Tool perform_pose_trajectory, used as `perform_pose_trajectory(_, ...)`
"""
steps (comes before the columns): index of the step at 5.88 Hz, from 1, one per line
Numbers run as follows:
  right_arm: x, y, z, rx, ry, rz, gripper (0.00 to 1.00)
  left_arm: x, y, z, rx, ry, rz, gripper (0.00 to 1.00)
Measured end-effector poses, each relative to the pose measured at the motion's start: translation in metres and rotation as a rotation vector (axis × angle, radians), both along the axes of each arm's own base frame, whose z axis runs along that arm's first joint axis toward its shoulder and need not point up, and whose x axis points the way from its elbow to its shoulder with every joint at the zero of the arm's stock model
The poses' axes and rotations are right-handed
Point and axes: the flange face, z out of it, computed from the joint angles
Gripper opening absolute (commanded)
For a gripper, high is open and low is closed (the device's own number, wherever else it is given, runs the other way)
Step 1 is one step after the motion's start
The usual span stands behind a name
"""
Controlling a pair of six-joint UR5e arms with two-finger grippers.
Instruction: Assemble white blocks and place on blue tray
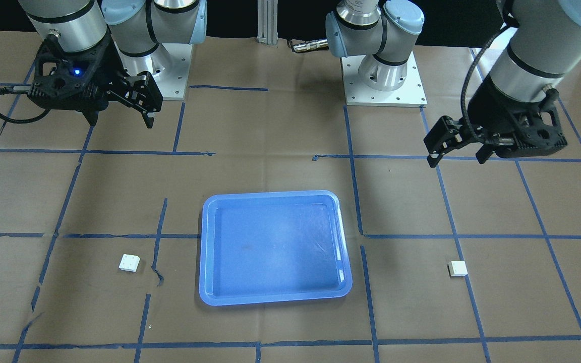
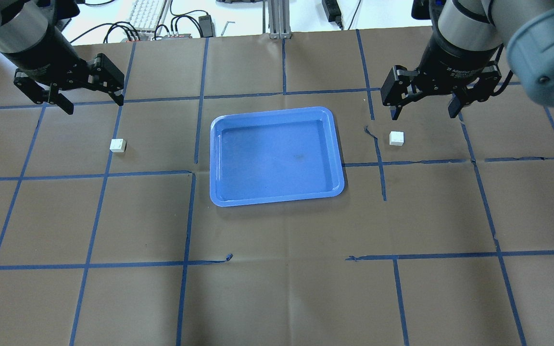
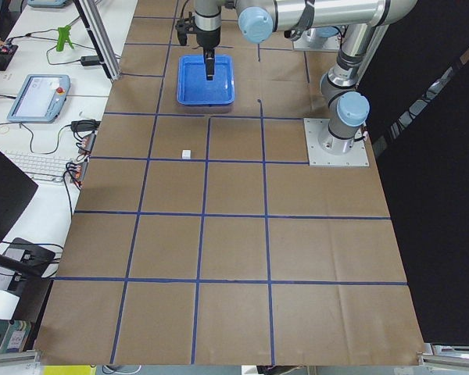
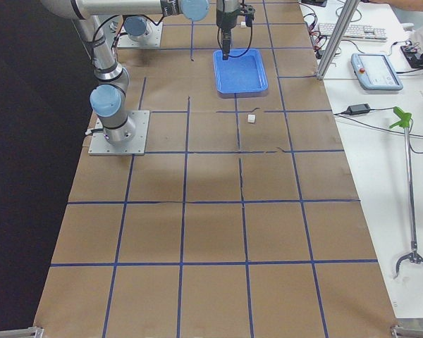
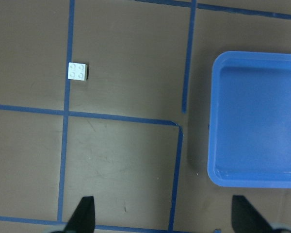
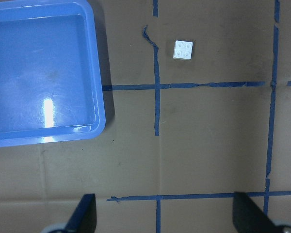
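Bench (image 2: 277, 288) first: brown paper gridded with blue tape (image 6: 156, 111), torn and ragged in places. Enough there to catch a low fingertip, or to trip a brick dragged rather than lifted.

Next down, blue tray (image 1: 275, 297): centred between the arms, nothing in it, glossy inside under a raised rim. Slick enough, by the look of it, to let a dropped pair skid or tip. Liable too to be shoved off its spot by a wrist crossing low.

Then left claw (image 2: 94, 105) and right claw (image 2: 423, 114): both spread wide, gripping nothing, raised off the bench, each well away from its own brick and touching none. With so wide a gap against so small a target, little margin: closing off-centre apt to spin or flick the brick away instead of pinching it.

Smallest, left white block (image 2: 118, 145) and right white block (image 2: 396, 138): flat on the paper either side of the tray, studs up in the wrist views, well apart, not yet joined, the right one nearer the tray. Hardest step judged to be the mating. Studs and sockets out of line, or a brick tilted in its grip, and then a jam, a skewed stack, or a piece popped loose under the press. Worth squaring each grasp to flat sides before bringing the two together.
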Motion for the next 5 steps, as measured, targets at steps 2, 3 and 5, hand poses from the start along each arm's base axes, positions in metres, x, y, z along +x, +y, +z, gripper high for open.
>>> perform_pose_trajectory(2, -0.002, -0.001, 0.000, -0.003, 0.005, 0.051, 1.00, 0.048, -0.031, -0.068, 0.004, -0.005, -0.035, 0.99)
perform_pose_trajectory(3, -0.003, -0.002, 0.000, -0.004, 0.005, 0.143, 1.00, 0.058, -0.044, -0.097, 0.016, -0.007, -0.041, 0.99)
perform_pose_trajectory(5, -0.010, -0.006, -0.002, 0.002, 0.009, 0.417, 1.00, 0.066, -0.064, -0.144, 0.042, 0.000, -0.040, 0.99)
